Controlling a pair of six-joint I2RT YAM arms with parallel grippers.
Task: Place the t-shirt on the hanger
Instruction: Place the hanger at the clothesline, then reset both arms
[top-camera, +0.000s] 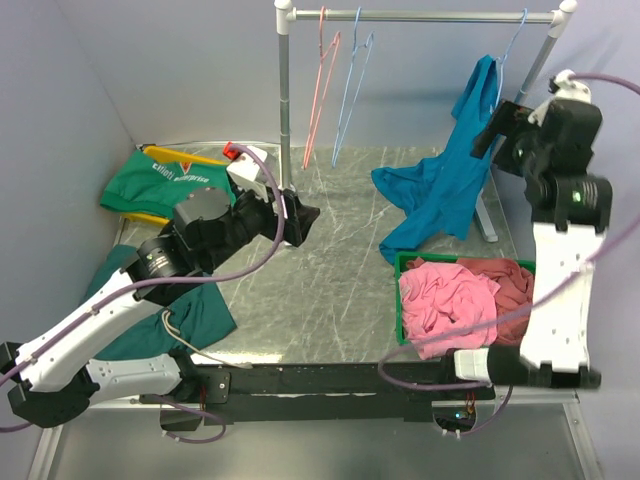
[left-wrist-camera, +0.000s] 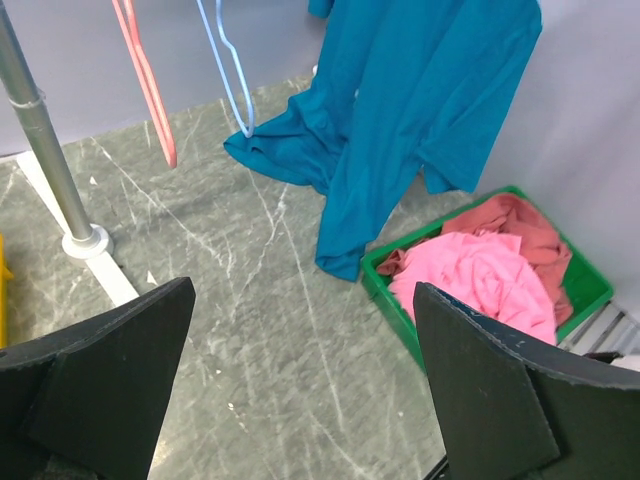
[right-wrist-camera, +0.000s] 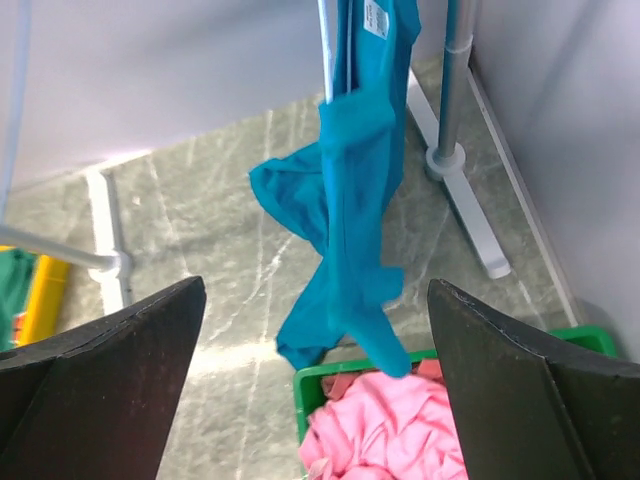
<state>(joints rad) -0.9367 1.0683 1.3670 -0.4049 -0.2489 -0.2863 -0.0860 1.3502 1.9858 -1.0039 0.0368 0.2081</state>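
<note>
The teal-blue t-shirt (top-camera: 445, 185) hangs from a light blue wire hanger (top-camera: 512, 42) at the right end of the rack rail, and its lower part trails onto the table. It also shows in the left wrist view (left-wrist-camera: 400, 110) and the right wrist view (right-wrist-camera: 350, 200). A second, empty light blue hanger (top-camera: 352, 95) hangs mid-rail, also seen in the left wrist view (left-wrist-camera: 225, 70). My right gripper (top-camera: 497, 135) is open and empty, held high just right of the shirt (right-wrist-camera: 315, 390). My left gripper (top-camera: 300, 220) is open and empty over the table's left middle (left-wrist-camera: 305, 400).
A pink wire hanger (top-camera: 322, 90) hangs beside the empty blue one. A green bin (top-camera: 402, 265) at the front right holds a pink garment (top-camera: 445, 295) and a red one. A dark green cloth with white lettering (top-camera: 165, 180) lies at the back left. The rack post (top-camera: 284, 100) stands at the back.
</note>
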